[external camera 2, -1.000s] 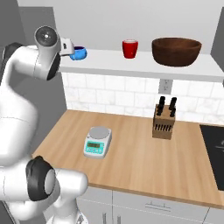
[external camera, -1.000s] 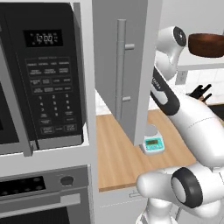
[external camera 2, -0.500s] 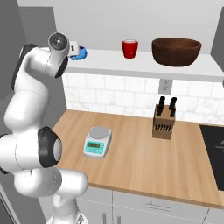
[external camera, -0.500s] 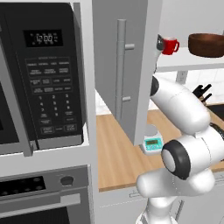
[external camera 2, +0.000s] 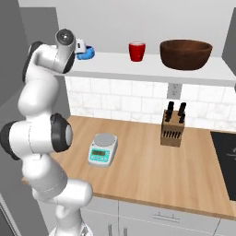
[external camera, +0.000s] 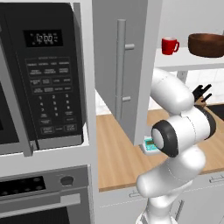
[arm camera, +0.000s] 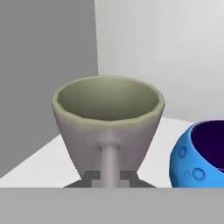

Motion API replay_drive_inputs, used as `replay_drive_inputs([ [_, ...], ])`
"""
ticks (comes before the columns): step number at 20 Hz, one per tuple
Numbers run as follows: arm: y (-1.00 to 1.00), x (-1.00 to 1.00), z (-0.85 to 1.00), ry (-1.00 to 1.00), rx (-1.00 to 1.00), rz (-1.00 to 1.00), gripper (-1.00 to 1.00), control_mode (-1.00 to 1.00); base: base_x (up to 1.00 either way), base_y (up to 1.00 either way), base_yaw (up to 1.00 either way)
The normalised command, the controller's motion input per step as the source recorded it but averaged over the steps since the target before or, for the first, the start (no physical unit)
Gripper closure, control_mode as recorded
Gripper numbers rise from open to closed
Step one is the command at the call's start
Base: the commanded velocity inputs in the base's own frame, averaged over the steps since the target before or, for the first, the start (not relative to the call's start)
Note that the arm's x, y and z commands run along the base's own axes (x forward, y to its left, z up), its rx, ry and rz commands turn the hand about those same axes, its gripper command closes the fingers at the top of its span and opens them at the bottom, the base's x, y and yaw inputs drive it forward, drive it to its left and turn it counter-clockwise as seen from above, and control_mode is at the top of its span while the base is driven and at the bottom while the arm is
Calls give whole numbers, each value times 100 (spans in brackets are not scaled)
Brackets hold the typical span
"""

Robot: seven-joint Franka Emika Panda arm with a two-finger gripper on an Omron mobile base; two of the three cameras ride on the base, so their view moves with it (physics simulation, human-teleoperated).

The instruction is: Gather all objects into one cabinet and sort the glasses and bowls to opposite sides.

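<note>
End effector (external camera 2: 82, 45) up at the left end of the white cabinet shelf (external camera 2: 152, 67); finger spread can't be judged. Pale grey-green handled cup (arm camera: 108, 124) directly ahead, squat bright-blue round vessel (arm camera: 202, 155) just beside it. Glossy red mug (external camera 2: 137, 51) and wide dark brown bowl (external camera 2: 185, 54) sit further right along the shelf. Microwave display (external camera: 43, 38) reads 12:00.

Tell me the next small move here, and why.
Probably ease the pincer straight ahead toward the pale handled cup. The cup sits centred and close in the hand view, with its handle facing the camera, and the blue vessel stands apart to its right. Whether the pincer is open cannot be told.
</note>
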Motion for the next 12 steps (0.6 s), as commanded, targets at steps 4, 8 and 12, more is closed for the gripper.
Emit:
replay_drive_inputs([
  [4,4,40,-40,11,-6,-1,100,-100,0,0,0],
  [8,0,3,-83,4,-6,0,-100,-100,0,0,0],
  [12,-19,-32,-59,0,0,0,-100,-100,0,0,0],
])
